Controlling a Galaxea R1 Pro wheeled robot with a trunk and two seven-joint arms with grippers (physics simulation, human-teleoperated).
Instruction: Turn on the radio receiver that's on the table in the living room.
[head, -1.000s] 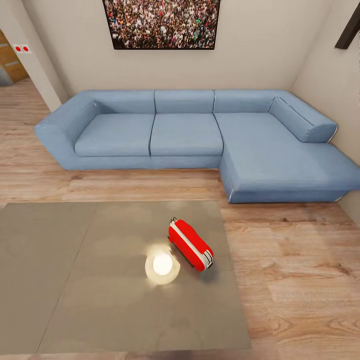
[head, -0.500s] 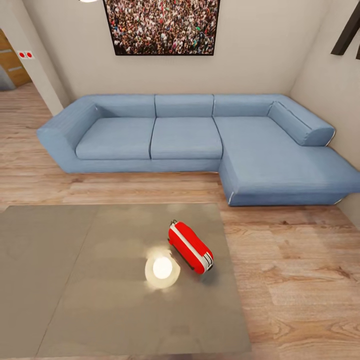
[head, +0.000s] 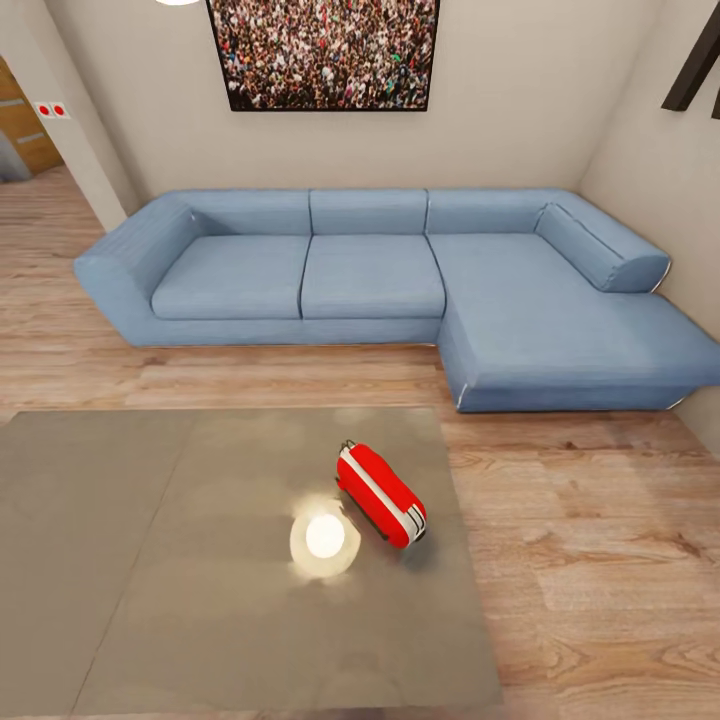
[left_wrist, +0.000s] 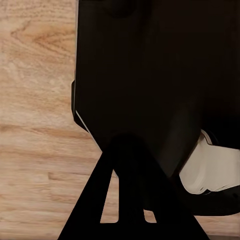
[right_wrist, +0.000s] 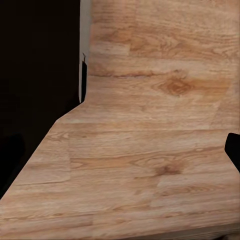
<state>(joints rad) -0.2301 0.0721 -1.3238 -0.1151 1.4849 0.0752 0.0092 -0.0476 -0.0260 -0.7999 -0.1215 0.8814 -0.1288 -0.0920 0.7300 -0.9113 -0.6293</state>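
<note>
Wood flooring (head: 590, 560) surrounds the grey table (head: 150, 600), where one red radio (head: 381, 494) stands upright near the right edge, beside a lamp glare. One blue sofa (head: 400, 280) stands beyond, under one crowd picture (head: 324, 52). Each pincer's state: cannot tell; wrist views show floor.

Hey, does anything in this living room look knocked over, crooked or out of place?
Only the radio receiver: it stands upright on the table, but angled to the edges, beside a bright lamp reflection. The blue sofa and the crowd picture look straight.
</note>
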